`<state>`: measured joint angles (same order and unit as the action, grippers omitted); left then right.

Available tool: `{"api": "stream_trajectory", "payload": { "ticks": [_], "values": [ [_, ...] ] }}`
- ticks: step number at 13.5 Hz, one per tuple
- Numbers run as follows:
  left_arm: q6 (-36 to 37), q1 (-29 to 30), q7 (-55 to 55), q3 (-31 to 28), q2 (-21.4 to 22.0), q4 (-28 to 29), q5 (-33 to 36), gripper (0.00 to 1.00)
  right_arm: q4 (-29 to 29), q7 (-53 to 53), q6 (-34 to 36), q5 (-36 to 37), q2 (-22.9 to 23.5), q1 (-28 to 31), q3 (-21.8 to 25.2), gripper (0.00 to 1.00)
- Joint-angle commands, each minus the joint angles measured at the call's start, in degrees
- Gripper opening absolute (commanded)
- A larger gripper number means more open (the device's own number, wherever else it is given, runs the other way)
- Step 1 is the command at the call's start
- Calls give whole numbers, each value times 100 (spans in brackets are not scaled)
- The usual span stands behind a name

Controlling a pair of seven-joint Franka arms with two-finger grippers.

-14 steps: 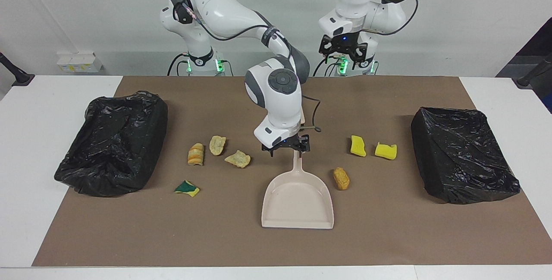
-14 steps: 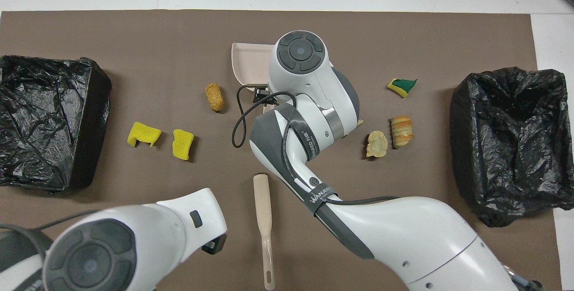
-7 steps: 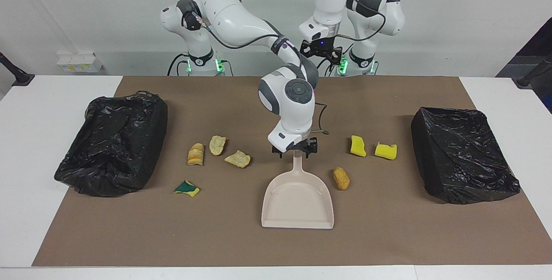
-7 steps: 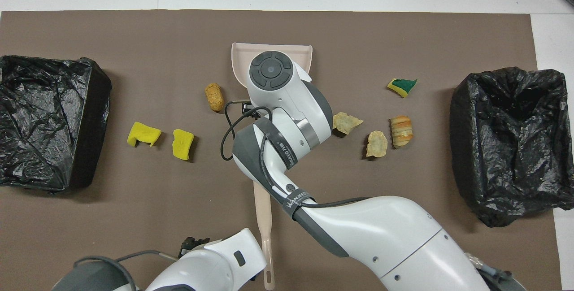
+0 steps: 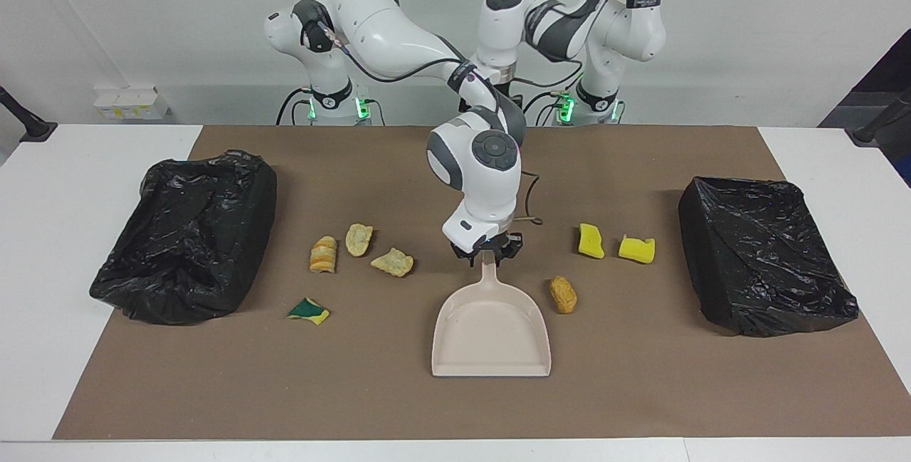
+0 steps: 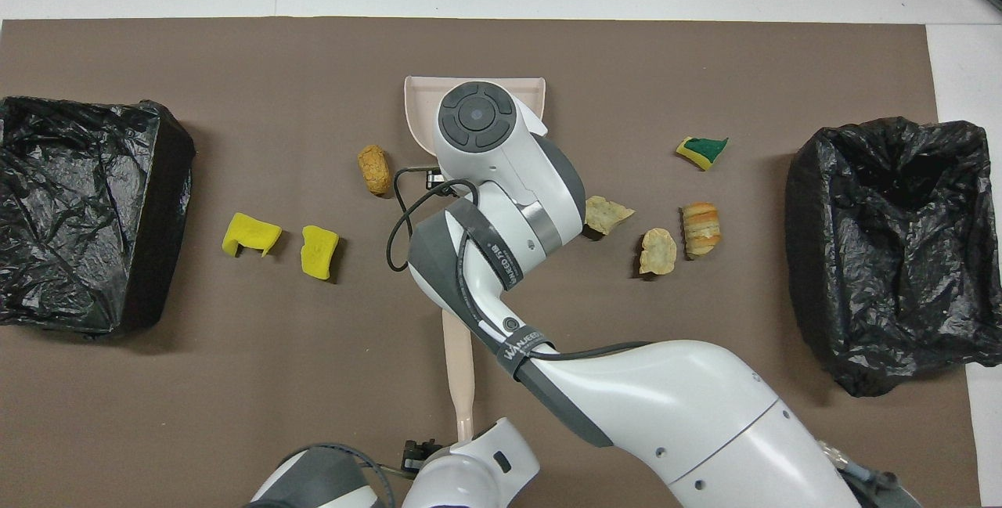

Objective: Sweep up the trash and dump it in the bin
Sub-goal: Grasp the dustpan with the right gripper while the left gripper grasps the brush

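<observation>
The right gripper (image 5: pixel 488 254) is closing around the dustpan (image 5: pixel 491 330) handle at mid-worktop. Trash (image 5: pixel 391 262) lies scattered at the pan's three and nine o'clock. The left gripper (image 6: pixel 416 457), open, hovers over the brush (image 6: pixel 459 367) handle.

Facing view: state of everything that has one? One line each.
dustpan: flat on the mat, empty, handle toward the robots
right gripper: closing on the dustpan's handle end
brush: lying on the mat, not held
left gripper: open, beside the brush's handle end
trash: seven scraps, all loose on the mat
bin at right arm's end: bag-lined, no trash seen inside
bin at left arm's end: bag-lined, no trash seen
</observation>
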<state>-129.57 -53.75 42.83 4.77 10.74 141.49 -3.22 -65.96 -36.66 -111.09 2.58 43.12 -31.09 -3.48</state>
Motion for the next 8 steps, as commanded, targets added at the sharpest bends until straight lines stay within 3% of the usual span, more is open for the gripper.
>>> {"api": "stream_trajectory", "payload": {
  "ticks": [1, 4, 6, 7, 8],
  "values": [
    [-148, -214, 164, -99, -55, 167, -47, 96, -40, -79, 17, 84, -93, 77, -47, 0],
    [-130, -206, 340, -99, -54, 186, -47, 69, -40, 298, 69, 67, -207, 243, -30, 0],
    [-52, -154, 419, -108, -72, 159, -47, 20, -75, 527, 113, -20, -391, 393, -39, 0],
    [-16, -127, 419, -117, -98, 107, -47, 2, -153, 606, 183, -21, -505, 481, -47, 0],
    [-16, -92, 384, -125, -159, 54, -47, 0, -241, 877, 201, -30, -637, 595, -56, 0]
  ]
}}
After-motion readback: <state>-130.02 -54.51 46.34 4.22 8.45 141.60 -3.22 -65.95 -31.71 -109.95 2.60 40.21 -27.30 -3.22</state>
